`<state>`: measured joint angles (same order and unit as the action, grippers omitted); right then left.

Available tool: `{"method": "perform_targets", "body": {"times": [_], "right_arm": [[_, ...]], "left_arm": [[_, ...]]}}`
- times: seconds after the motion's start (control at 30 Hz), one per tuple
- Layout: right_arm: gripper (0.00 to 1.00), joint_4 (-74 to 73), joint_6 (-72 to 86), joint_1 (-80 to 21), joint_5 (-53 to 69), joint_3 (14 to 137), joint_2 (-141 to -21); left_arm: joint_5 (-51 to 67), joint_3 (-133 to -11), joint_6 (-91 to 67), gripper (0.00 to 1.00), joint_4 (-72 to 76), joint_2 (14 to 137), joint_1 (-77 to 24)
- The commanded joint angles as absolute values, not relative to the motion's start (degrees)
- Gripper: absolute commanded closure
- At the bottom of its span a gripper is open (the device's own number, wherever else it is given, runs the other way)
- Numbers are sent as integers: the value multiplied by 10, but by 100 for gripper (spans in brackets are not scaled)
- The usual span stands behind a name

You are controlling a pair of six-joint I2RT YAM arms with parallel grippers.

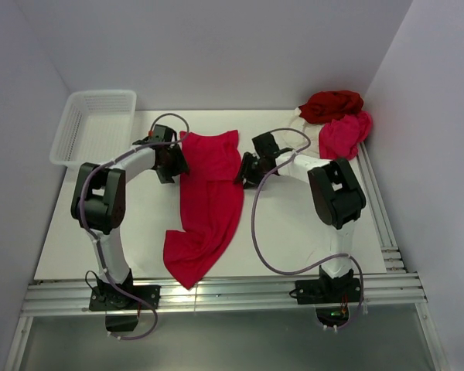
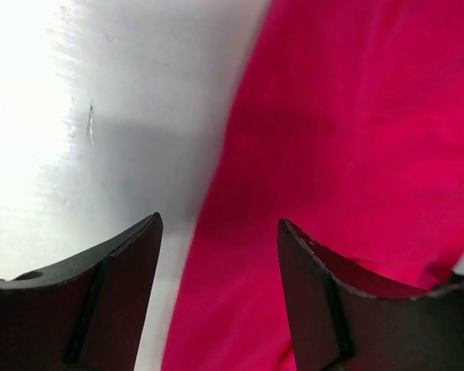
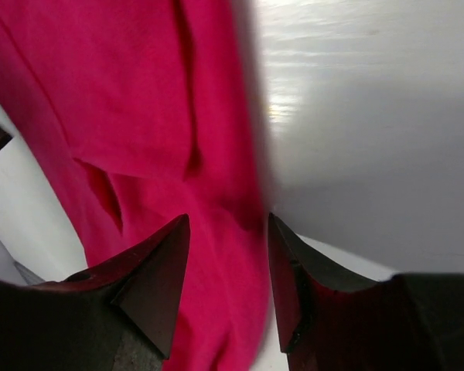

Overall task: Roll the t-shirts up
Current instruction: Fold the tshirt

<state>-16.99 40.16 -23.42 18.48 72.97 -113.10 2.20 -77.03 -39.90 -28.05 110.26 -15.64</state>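
Left gripper (image 2: 219, 221): jaws parted wide with nothing clamped, poised over the left edge of the crimson t-shirt (image 1: 209, 201), bare table (image 1: 139, 232) under its outer finger. Right gripper (image 3: 228, 218): jaws parted rather less, likewise gripping nothing, set over the opposite, right edge of the same shirt. Whether any fingertip touches the cloth cannot be told. Crimson t-shirt: lies flat mid-table between the two grippers, folded to a long band; long axis runs from the far side toward the arm bases, leaning slightly left at the near end, which flares and reaches the table's front edge; the far end is squared off. Both wrist views show only finger ends and a patch of cloth; neck and sleeves are not made out. Arms: each rises from its base to a raised elbow, the forearm angled inward and down to the shirt's far half, wrists facing each other. Far right corner: dark red t-shirt (image 1: 331, 104) heaped above pink t-shirt (image 1: 344, 133), cream white t-shirt (image 1: 303, 124) largely covered. Far left corner: white mesh basket (image 1: 97, 127).
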Motion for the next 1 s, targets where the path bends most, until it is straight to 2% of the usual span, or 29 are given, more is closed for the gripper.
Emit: {"method": "perform_targets", "body": {"times": [0.0, 0.03, 0.07, 0.1, 0.13, 0.17, 0.2, 0.27, 0.3, 0.37, 0.53, 0.67, 0.7, 0.73, 0.77, 0.83, 0.87, 0.9, 0.93, 0.97], "right_arm": [[50, -140, 408, -245, 184, 735, -1133], [55, -146, 409, -245, 179, 739, -1136], [72, -173, 411, -245, 161, 764, -1157], [72, -173, 411, -245, 161, 771, -1158], [83, -180, 412, -243, 161, 776, -1162], [89, -186, 414, -243, 150, 781, -1168], [92, -189, 420, -241, 149, 787, -1170], [97, -173, 425, -232, 158, 786, -1175], [98, -171, 432, -229, 161, 791, -1179], [100, -182, 433, -220, 165, 810, -1203], [100, -217, 432, -206, 160, 913, -1261], [100, -263, 439, -189, 169, 1018, -1333], [96, -265, 440, -185, 177, 1060, -1345], [81, -266, 442, -178, 197, 1080, -1355], [77, -269, 442, -174, 203, 1099, -1370], [66, -281, 436, -170, 206, 1142, -1374], [52, -278, 428, -167, 218, 1132, -1357], [50, -275, 425, -165, 224, 1116, -1342], [39, -270, 425, -164, 229, 1092, -1323], [39, -247, 422, -164, 243, 1023, -1271]], "left_arm": [[34, -790, -373, 34, -251, 1116, -156], [33, -792, -373, 36, -248, 1122, -157], [34, -807, -367, 44, -247, 1142, -156], [34, -807, -367, 48, -247, 1142, -156], [35, -811, -367, 54, -247, 1155, -156], [35, -820, -364, 61, -243, 1162, -156], [33, -824, -363, 72, -242, 1169, -156], [27, -841, -360, 81, -240, 1189, -155], [24, -847, -360, 90, -240, 1195, -154], [18, -866, -361, 96, -236, 1217, -151], [9, -937, -370, 100, -258, 1287, -128], [21, -1038, -375, 99, -281, 1340, -105], [25, -1057, -375, 97, -286, 1351, -97], [26, -1076, -376, 93, -293, 1369, -93], [29, -1109, -378, 88, -309, 1375, -89], [41, -1126, -378, 58, -322, 1375, -75], [41, -1123, -378, 30, -336, 1366, -65], [47, -1113, -375, 10, -337, 1351, -60], [47, -1099, -372, 1, -339, 1315, -55], [48, -1069, -367, 1, -351, 1271, -47]]}}
